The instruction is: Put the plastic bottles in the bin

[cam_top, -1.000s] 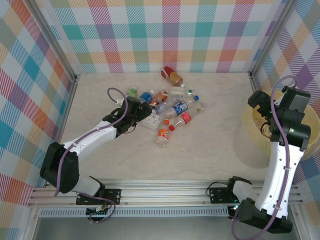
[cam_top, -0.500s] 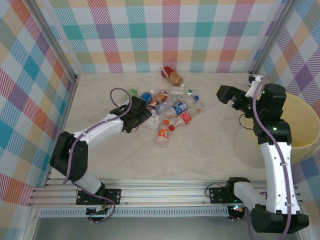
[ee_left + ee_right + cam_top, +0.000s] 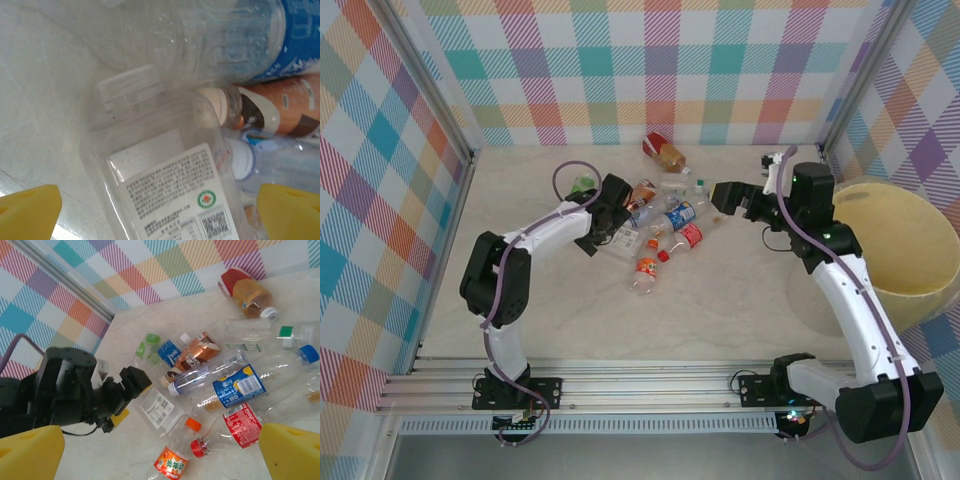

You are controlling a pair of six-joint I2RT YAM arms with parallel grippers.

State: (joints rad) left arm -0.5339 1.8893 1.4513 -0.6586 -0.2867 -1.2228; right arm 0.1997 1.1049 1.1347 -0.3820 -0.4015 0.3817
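Several plastic bottles (image 3: 665, 215) lie in a loose pile at the back middle of the table. A larger one with brown liquid (image 3: 665, 152) lies apart behind them. My left gripper (image 3: 608, 218) is open at the pile's left edge. Its yellow fingertips (image 3: 27, 212) stand on either side of a clear flat-sided bottle with a white label (image 3: 170, 200), with a gap on both sides. My right gripper (image 3: 718, 198) hangs open and empty just right of the pile, looking down on the red-labelled bottle (image 3: 241, 424) and the orange-labelled bottle (image 3: 172, 463). The pale-yellow bin (image 3: 910, 245) stands at the right edge.
Plaid walls and metal corner posts (image 3: 470, 160) close off the back and both sides. A metal rail (image 3: 640, 385) runs along the near edge. Bare tabletop (image 3: 700, 310) stretches between the pile and the rail.
My right arm has swung left from over the bin to the pile's right side. My left gripper has come down, onto the clear white-labelled bottle. Both stay open.
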